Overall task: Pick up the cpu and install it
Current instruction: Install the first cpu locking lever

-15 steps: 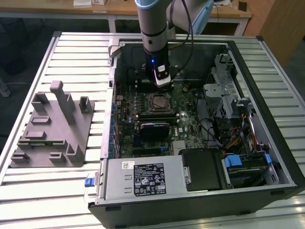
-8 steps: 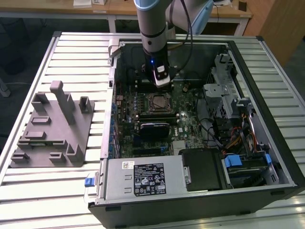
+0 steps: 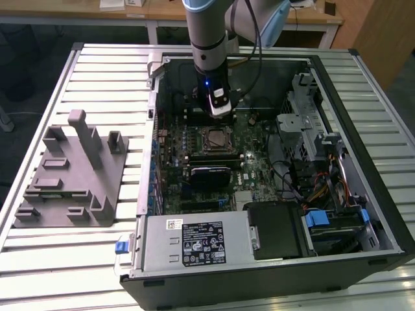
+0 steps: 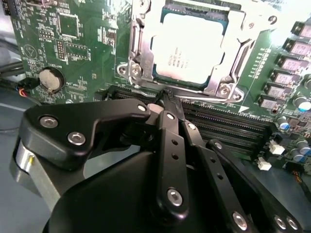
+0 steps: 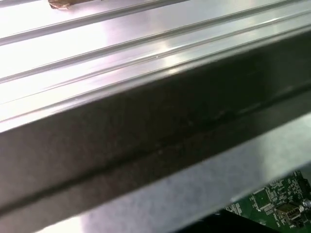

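- The small, flat, square cpu with a silvery-beige metal top [image 4: 189,46] lies flat in the socket of the green motherboard [image 4: 73,43]. A silvery metal socket bracket [image 4: 138,46] frames it on all sides.
- In the exterior view the cpu [image 3: 216,139] is at the centre of the frame, inside the open black computer case [image 3: 272,272].
- The black end effector [image 4: 168,97] has its two slim fingers [image 4: 170,126] pressed together to a point and pinches nothing.
- Its tips are just beside the edge of the bracket, over the long black memory slots [image 4: 228,128], so the cpu lies just beyond them, not touched.
- In the exterior view the end effector [image 3: 219,109] hangs just above the cpu in the frame, under the arm coming down from the top centre.
- A round silver coin battery [image 4: 51,80] sits on the motherboard, well apart from the socket.
- A grey moulded fixture [image 3: 71,175] stands on the slatted aluminium bench [image 3: 58,259] in the exterior view's left, outside the case.
- The first wrist view looks along the bench slats [image 5: 121,39] and a dark case wall [image 5: 146,131].
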You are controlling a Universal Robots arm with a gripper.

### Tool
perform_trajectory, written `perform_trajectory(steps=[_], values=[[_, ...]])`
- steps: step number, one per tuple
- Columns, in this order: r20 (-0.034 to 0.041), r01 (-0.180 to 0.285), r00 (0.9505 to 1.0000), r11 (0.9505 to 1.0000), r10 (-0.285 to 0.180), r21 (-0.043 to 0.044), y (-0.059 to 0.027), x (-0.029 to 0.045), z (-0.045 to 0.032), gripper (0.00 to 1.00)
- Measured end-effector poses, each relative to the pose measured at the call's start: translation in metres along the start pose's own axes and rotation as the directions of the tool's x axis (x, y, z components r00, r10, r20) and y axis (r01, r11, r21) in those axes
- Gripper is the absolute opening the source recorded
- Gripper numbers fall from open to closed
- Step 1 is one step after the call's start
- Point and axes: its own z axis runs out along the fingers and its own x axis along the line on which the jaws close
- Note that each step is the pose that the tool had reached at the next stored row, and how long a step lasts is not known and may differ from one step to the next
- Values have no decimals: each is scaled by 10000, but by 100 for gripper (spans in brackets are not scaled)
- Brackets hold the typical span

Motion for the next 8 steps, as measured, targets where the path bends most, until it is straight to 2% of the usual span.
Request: perform_trajectory(steps=[2, 8], values=[[16, 10, 10000, 10000, -10, 41, -1, 1, 6, 11], [23, 35, 10000, 10000, -35, 64, -5, 5, 35, 11]])
